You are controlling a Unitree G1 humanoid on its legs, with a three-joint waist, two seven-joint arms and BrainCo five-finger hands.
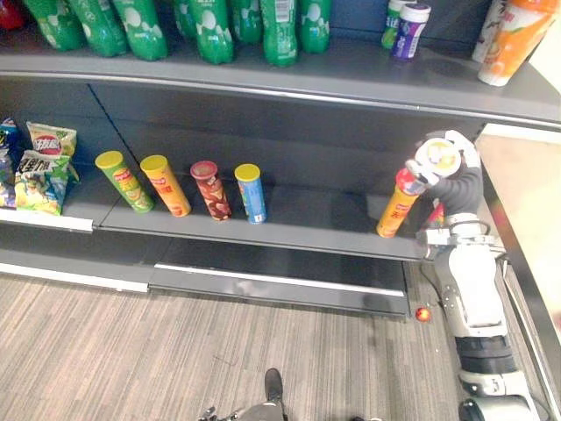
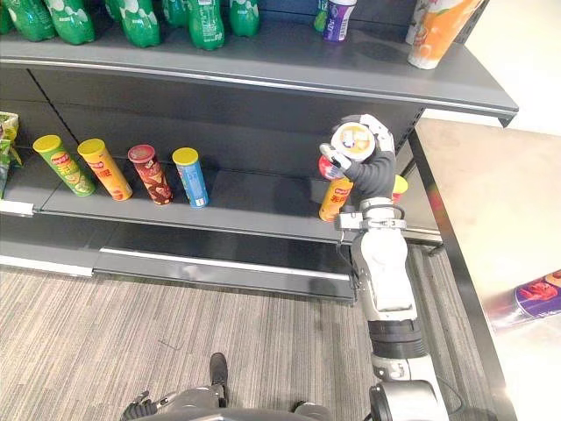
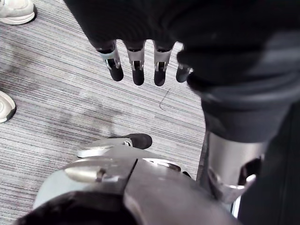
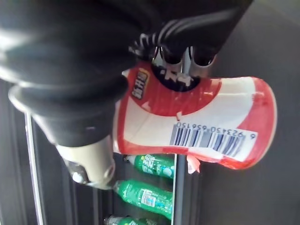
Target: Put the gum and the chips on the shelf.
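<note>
Red-and-white cup (image 4: 197, 112) is past the four chip cans (image 1: 210, 190) standing on the lower shelf (image 1: 307, 215), just above a tilted orange can (image 1: 396, 213) near its right end, the right hand (image 1: 449, 175) curled around it, while the left hand (image 3: 136, 61) hangs straight-fingered, slightly spread, over the floor (image 3: 56, 93).

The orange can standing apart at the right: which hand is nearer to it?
Right. The right hand, gripping a red-and-white container, is just above the orange can; the left hand hangs over the floor.

Right hand (image 1: 458, 186) raised, fingers (image 4: 199, 58) gripping; left hand (image 3: 140, 28) hangs, fingers (image 3: 137, 65) straight.
</note>
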